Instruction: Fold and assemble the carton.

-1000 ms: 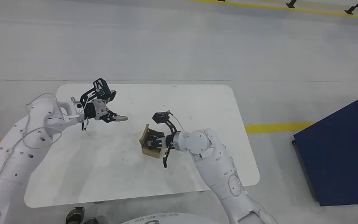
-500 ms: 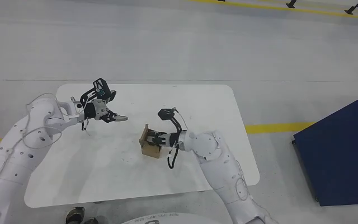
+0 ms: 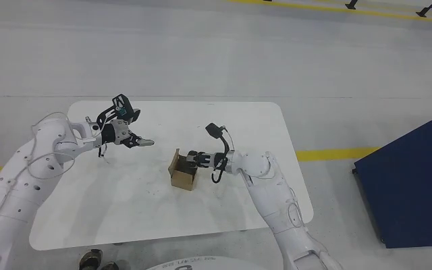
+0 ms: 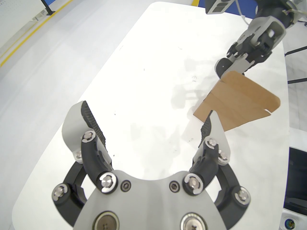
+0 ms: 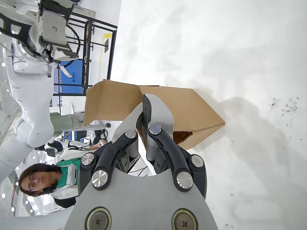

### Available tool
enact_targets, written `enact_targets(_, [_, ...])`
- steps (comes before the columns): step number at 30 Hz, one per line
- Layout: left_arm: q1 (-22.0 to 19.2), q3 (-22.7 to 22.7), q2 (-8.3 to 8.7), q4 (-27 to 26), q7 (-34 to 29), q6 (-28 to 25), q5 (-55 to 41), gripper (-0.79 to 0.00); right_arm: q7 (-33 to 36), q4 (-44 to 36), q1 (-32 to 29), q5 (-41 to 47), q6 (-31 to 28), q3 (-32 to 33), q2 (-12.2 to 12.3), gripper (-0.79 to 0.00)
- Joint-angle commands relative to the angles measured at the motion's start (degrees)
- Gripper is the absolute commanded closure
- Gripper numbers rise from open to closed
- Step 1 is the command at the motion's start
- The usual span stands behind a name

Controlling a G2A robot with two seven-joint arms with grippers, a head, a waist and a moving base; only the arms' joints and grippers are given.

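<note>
Half-formed at best, I judge: my right gripper (image 5: 144, 107) is shut on nothing at the carton (image 4: 239, 101), flaps not yet folded; my left gripper (image 4: 147, 110) hangs spread, well apart.

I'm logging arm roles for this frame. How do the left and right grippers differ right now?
The left gripper is open; the right gripper is shut on nothing, at the carton. The left gripper holds nothing and hangs apart from the carton; the right gripper touches it. Both are over the white table.
</note>
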Motion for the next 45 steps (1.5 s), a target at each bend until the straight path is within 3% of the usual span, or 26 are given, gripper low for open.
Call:
enact_targets(1, [0.00, 0.00, 0.00, 0.00, 0.00, 0.00, 0.00, -0.785, 0.50, 0.79, 0.62, -0.09, 0.41, -0.56, 0.12, 0.000])
enact_targets(5, [0.00, 0.00, 0.00, 0.00, 0.00, 0.00, 0.00, -0.785, 0.99, 1.07, 1.36, -0.58, 0.90, -1.53, 0.39, 0.000])
enact_targets(10, [0.00, 0.00, 0.00, 0.00, 0.00, 0.00, 0.00, -0.785, -2.69, -3.62, -1.12, -2.06, -3.41, -1.22, 0.96, 0.000])
enact_targets(20, [0.00, 0.00, 0.00, 0.00, 0.00, 0.00, 0.00, -0.785, -4.60, -3.95, -1.37, -2.28, -3.09, -1.53, 0.90, 0.000])
enact_targets(22, [0.00, 0.00, 0.00, 0.00, 0.00, 0.00, 0.00, -0.785, -1.92, -3.94, -1.47, 0.59, -4.09, -2.80, 0.92, 0.000])
enact_targets(28, [0.00, 0.00, 0.00, 0.00, 0.00, 0.00, 0.00, -0.785, 4.51, 2.00, 2.31, 13.93, 3.52, 0.64, 1.40, 0.000])
enact_targets(34, [0.00, 0.00, 0.00, 0.00, 0.00, 0.00, 0.00, -0.785, 5.68, 8.07, 6.78, 15.47, 9.01, -0.58, 1.61, 0.000])
enact_targets(40, [0.00, 0.00, 0.00, 0.00, 0.00, 0.00, 0.00, -0.785, 11.77, 11.62, 9.85, 13.41, 10.35, -4.79, 1.88, 0.000])
enact_targets(45, [0.00, 0.00, 0.00, 0.00, 0.00, 0.00, 0.00, -0.785, 12.61, 13.02, 11.18, 11.69, 12.24, -6.74, 2.15, 0.000])
